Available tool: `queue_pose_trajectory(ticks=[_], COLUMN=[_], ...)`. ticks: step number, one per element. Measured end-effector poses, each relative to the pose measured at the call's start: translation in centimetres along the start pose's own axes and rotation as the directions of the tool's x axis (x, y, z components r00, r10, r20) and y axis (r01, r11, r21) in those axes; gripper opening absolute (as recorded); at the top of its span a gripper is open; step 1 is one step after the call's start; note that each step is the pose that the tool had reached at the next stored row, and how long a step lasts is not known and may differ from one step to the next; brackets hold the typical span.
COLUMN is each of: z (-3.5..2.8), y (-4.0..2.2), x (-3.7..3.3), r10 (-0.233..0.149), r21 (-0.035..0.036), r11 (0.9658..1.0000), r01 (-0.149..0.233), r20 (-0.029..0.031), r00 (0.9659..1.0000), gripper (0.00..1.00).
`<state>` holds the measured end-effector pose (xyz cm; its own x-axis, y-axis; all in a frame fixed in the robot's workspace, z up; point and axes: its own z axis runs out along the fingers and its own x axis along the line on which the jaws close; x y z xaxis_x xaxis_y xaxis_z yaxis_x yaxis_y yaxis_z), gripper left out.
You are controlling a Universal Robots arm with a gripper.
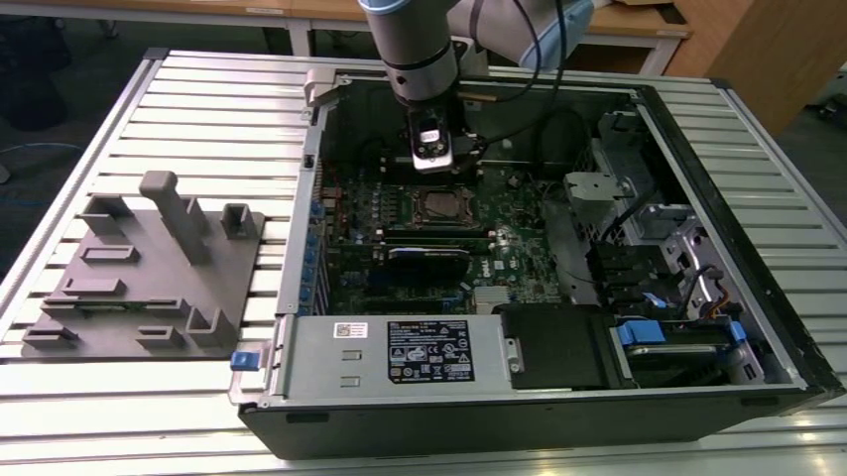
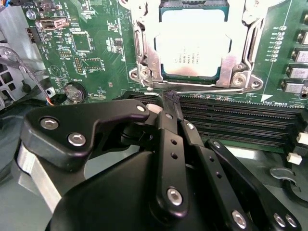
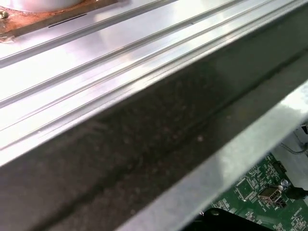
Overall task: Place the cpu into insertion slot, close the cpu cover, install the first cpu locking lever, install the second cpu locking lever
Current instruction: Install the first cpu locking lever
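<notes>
Ribbed aluminium slats make up the desk point(image 1: 159, 109), and an open computer case point(image 1: 741, 238) takes up most of it from the middle toward the exterior view's right edge; a grey fixture block point(image 1: 146, 288) sits near the opposite edge, well apart from the case; inside the case lies the green motherboard point(image 1: 517, 248); the arm point(image 1: 413, 50) reaches down into the case from the desk's far edge, with the gripper point(image 1: 431, 149) low over the board, just behind the insertion slot point(image 1: 439, 205); in the second wrist view the cpu point(image 2: 192, 41) already sits in the slot, its pale metal top showing through the window of the cpu cover point(image 2: 144, 57), which appears to lie down over it; the black fingers point(image 2: 169, 115) are drawn together to a tip with nothing visibly between them, and that tip meets a thin locking lever point(image 2: 207, 89) running along the socket's near side, beside the long black memory slots point(image 2: 231, 120); the likely trouble here is the narrow tip skidding off the springy wire and striking the slots or nearby board parts; a lever that misses its hook would leave the cover unclamped.
</notes>
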<state>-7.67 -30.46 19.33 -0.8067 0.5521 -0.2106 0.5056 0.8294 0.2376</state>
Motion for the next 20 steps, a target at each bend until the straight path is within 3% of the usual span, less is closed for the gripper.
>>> queue_pose_trajectory(ticks=[20], z=[0.06], y=[0.08], x=[0.27], r10=[0.000], r21=[-0.0003], r11=[1.0000], r01=[0.000], r20=[0.0000], r00=[1.0000], gripper=[0.10])
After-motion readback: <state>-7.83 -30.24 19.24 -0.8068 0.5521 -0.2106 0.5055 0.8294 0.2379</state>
